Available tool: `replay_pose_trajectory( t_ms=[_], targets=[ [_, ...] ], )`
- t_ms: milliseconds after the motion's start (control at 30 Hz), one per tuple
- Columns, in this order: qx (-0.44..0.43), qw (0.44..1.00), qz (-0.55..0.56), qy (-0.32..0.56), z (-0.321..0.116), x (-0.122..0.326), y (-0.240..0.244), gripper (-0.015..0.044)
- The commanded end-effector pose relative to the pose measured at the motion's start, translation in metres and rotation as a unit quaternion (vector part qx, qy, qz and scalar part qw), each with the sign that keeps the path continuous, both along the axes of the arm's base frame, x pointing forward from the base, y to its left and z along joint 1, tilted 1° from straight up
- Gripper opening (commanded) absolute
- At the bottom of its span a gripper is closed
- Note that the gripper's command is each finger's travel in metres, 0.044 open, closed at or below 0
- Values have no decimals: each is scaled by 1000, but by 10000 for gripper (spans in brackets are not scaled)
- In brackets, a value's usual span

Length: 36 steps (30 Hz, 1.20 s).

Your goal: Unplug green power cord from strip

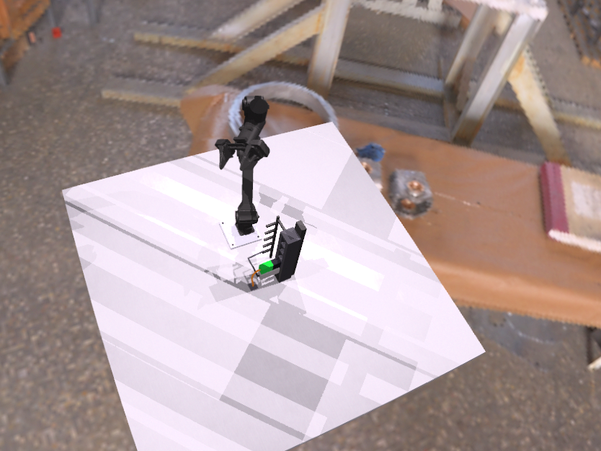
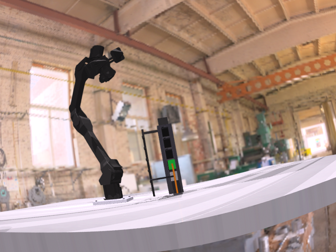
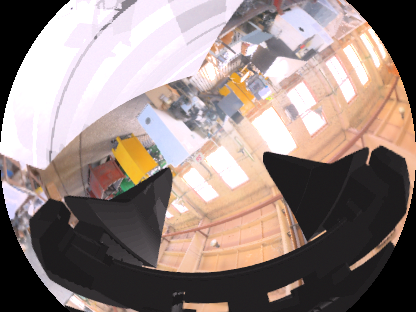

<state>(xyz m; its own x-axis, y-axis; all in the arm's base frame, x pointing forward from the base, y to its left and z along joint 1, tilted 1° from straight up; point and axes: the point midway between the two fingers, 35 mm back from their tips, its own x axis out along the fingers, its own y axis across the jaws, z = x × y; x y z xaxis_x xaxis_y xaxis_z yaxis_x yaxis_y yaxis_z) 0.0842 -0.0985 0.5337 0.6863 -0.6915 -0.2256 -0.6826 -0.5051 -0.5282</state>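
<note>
A black power strip (image 1: 290, 257) (image 2: 173, 147) stands upright on the white table. The green plug (image 1: 266, 266) (image 2: 171, 164) is at a lower socket of its face, with a short dark part between the green body and the strip. How deep it sits cannot be told. The orange cord (image 1: 252, 279) (image 2: 175, 178) hangs from the plug down to a small dark block on the table. My gripper (image 1: 235, 168) (image 2: 113, 65) (image 3: 218, 164) is open and empty, high above the arm's base, well apart from the plug, cord and strip. The wrist view shows neither plug nor strip.
A thin black rack with short prongs (image 1: 272, 250) (image 2: 147, 162) stands beside the strip, on the side toward the arm. The arm's pale base plate (image 1: 238, 242) (image 2: 108, 203) is near it. The table edge (image 2: 108, 241) shows at the front.
</note>
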Motion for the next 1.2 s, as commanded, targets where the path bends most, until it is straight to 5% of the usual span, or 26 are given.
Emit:
replay_pose_trajectory(
  t_ms=[0,267,667,1167],
  targets=[
    [5,1000,0,-2,-1,1,0,374],
    [284,949,-66,-119,-52,73,-7,164],
    [547,771,-238,-223,-131,136,-10,160],
    [665,479,-479,-316,-225,174,-3,160]
  ],
)
